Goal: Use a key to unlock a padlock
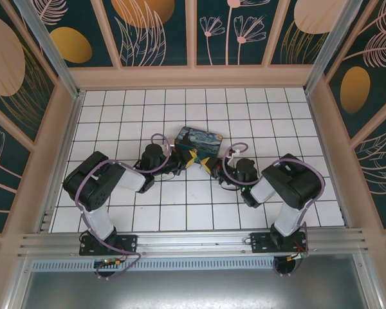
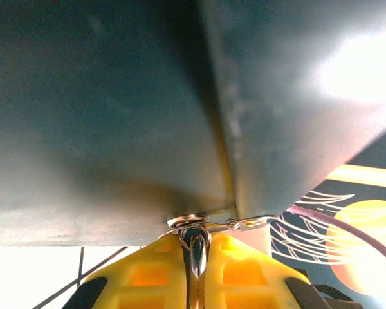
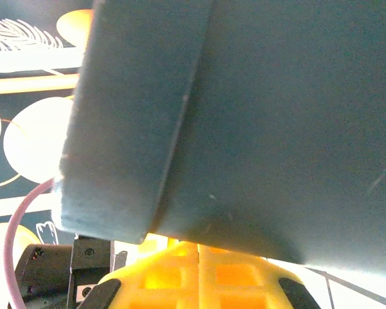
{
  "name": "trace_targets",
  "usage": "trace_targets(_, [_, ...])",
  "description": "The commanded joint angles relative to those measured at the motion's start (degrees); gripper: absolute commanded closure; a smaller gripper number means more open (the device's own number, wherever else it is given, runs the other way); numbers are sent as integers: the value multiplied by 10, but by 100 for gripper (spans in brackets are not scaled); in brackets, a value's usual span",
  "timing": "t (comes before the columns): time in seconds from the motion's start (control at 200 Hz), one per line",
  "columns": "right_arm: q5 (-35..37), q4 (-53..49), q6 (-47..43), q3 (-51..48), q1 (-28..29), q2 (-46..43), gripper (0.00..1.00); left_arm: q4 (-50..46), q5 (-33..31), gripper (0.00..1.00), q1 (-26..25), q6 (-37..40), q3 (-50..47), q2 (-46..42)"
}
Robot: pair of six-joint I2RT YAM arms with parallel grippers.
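Observation:
The box's blue-teal body [image 2: 116, 116] looms over the left wrist view, very close and blurred. My left gripper [image 2: 196, 239] is shut on the key [image 2: 197, 252], a thin metal sliver between the yellow fingers [image 2: 148, 273]. The key's wire ring [image 2: 186, 221] presses against the box's lower edge. In the right wrist view the same body [image 3: 276, 129] sits right on top of my right gripper [image 3: 199, 250], which is shut; the gripped spot is hidden. From above, the left gripper [image 1: 190, 158] and the right gripper [image 1: 207, 165] meet tip to tip.
A starry-night painted box [image 1: 202, 138] lies on the white tiled floor [image 1: 180, 199] just behind the two grippers. Purple cables [image 1: 159, 138] loop over both wrists. Patterned walls close in the floor on three sides.

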Motion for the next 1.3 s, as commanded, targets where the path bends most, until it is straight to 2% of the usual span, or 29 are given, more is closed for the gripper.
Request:
trace_targets(0.0, [10,-5,-33,6,-16,-29,100,15,79,100,-23,14,-4,-11])
trace_targets(0.315, [-9,-68,-98,22,-20,-50,100,16,79,100,-23,14,1,-4])
trace_targets(0.545, [-17,-160,-212,52,-18,-95,100,9,85,100,-23,20,-2,-8])
trace_targets(0.716, [-12,-207,-253,69,-18,-109,100,5,89,100,-23,22,0,-6])
trace_targets(0.806, [-10,-182,-235,61,-20,-102,100,4,93,100,-23,25,3,-4])
trace_targets(0.966, [-35,-5,-110,19,-34,-52,100,6,106,100,-23,32,3,-1])
trace_targets(1.036, [-42,31,-73,15,-35,-35,100,8,116,100,-23,39,3,-1])
trace_targets(1.296, [-56,0,-79,28,-34,-36,100,19,130,100,-22,45,-2,3])
